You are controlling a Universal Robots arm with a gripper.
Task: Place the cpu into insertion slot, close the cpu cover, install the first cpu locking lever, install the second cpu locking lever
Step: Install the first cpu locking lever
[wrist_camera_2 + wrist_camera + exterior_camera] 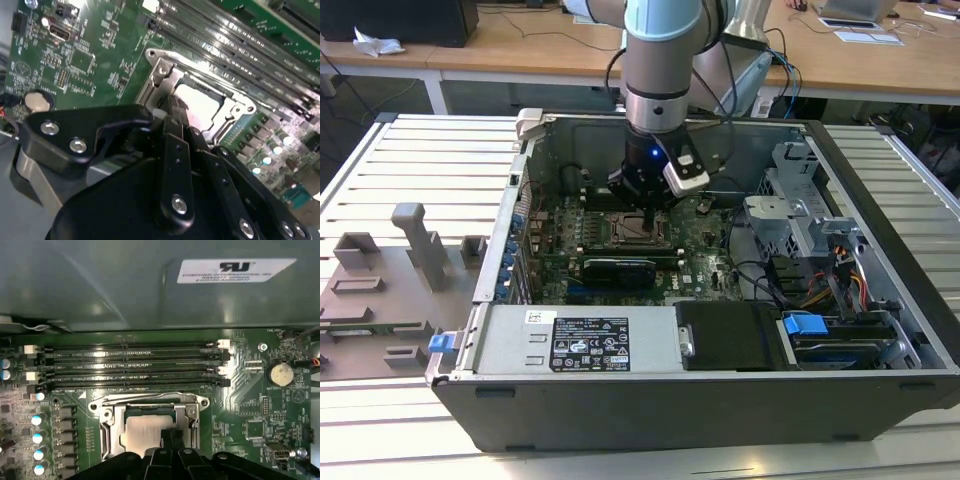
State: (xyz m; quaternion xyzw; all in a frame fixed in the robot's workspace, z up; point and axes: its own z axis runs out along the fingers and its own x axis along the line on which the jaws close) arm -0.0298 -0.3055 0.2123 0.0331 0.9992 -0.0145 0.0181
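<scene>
The cpu (145,432) is seen lying flat in the insertion slot (131,412), its pale metal top facing up. The cpu cover (107,415) is seen lying down around it as a silver frame, with the chip showing through its window; in the second wrist view the same frame (165,67) is bright against the green motherboard (75,55). Whether the cover is latched cannot be told.

The gripper (172,436) is positioned directly over the chip, black fingers drawn close together, tips at or just above the metal top; contact cannot be confirmed. Nothing is seen held between the fingers (176,125).

In the exterior view the arm (660,60) is held roughly vertical, reaching down into the open computer case (880,330), with the gripper (645,212) low over the socket area near the middle of the board.

Four long black memory slots (130,367) are noted just beside the socket, and a round coin battery (281,374) lies well apart from it. A grey slatted table (410,160) carries the case.
</scene>
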